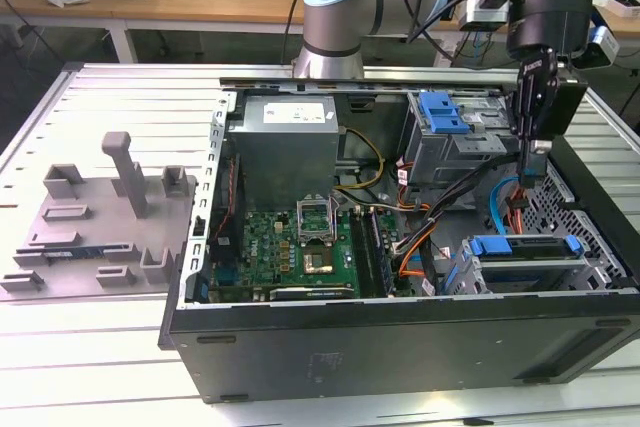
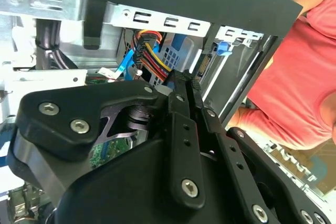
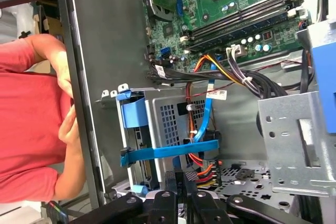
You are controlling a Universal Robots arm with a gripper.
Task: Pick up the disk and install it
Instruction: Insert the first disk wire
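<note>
The disk [image 1: 525, 259] lies flat in the drive bay at the near corner of the open computer case [image 1: 400, 342], on the exterior view's right, with its blue carrier frame round it. In the first wrist view the blue carrier of the disk [image 3: 135, 113] sits in the perforated grey cage. My gripper [image 1: 529, 171] hangs point-down above and just behind the disk, over the cables, apart from it. Its fingers are shut with nothing between them. The black fingers [image 3: 177, 184] show in the first wrist view, and the gripper [image 2: 185, 83] also shows in the second wrist view.
A grey power supply [image 1: 285, 142] and a green motherboard [image 1: 300, 242] lie in the case. A blue latch [image 1: 443, 112] tops the rear drive cage. Orange and blue cables [image 1: 505, 209] run under the gripper. Grey fixtures [image 1: 120, 202] stand on the exterior view's left. A person in a red shirt [image 3: 29, 129] stands beside the case.
</note>
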